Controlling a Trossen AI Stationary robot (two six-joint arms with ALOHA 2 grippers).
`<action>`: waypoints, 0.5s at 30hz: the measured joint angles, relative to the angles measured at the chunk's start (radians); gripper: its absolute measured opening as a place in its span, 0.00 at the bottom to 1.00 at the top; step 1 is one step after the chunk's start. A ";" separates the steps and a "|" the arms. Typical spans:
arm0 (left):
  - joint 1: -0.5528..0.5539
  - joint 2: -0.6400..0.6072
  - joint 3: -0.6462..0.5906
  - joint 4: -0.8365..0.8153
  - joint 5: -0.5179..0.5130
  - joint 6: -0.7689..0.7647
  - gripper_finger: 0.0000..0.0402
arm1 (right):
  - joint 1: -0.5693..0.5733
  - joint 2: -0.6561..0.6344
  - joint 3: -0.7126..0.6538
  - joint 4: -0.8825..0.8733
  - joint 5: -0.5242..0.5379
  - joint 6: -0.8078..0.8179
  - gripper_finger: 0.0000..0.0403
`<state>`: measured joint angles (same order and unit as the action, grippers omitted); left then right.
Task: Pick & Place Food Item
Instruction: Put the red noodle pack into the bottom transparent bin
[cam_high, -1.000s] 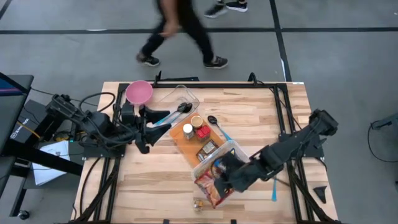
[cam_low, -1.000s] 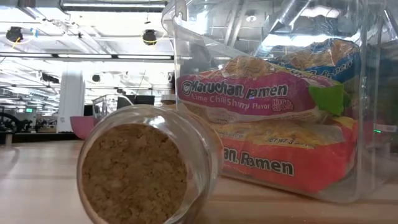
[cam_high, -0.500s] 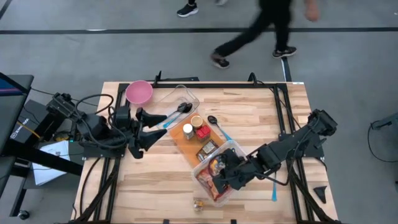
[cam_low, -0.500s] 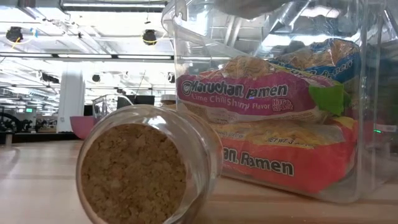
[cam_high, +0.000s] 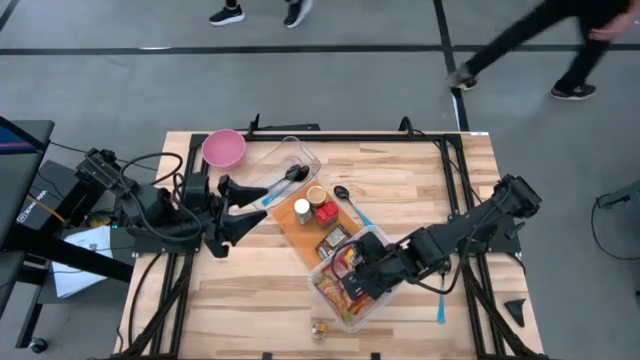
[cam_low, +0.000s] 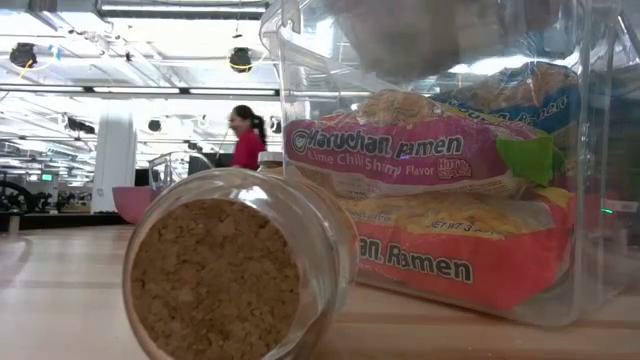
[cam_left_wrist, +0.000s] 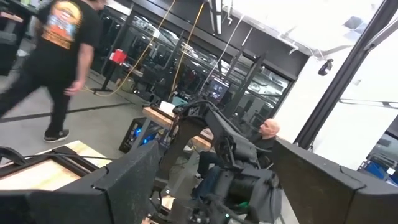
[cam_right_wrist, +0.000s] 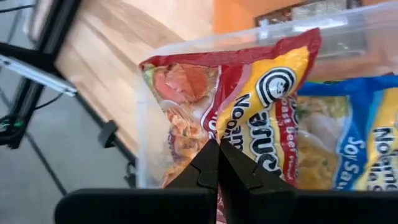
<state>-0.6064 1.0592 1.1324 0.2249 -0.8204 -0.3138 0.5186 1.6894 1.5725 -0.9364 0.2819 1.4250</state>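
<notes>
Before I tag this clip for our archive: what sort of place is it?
Probably a robotics lab or workshop: a wooden table on a taped concrete floor, equipment racks behind, and people walking past.

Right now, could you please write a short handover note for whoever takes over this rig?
Right end effector: shut, fingertips together, a ramen packet gripped, poised over the clear bin near the table's front edge.
Left end effector: open, empty, raised beside the pink bowl, waiting.
Things: ramen packets lie stacked in the clear bin; the orange tray holds small jars; a cork-lidded jar lies on its side in front of the bin.
Done: a packet has been picked up.
Left: lower the held ramen packet into the clear bin, open the right end effector to release it.
</notes>
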 joint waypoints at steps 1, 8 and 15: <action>-0.003 0.000 0.000 0.000 0.000 0.000 0.77 | 0.000 0.000 -0.012 0.001 0.000 0.007 0.00; -0.005 0.000 0.000 0.000 0.002 0.002 0.77 | -0.004 0.001 -0.101 0.156 -0.038 0.016 0.00; -0.005 0.000 0.000 0.000 0.004 0.003 0.77 | -0.005 0.015 -0.148 0.224 -0.054 0.035 0.00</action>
<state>-0.6113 1.0592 1.1324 0.2245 -0.8160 -0.3111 0.5135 1.7041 1.4246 -0.7120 0.2275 1.4597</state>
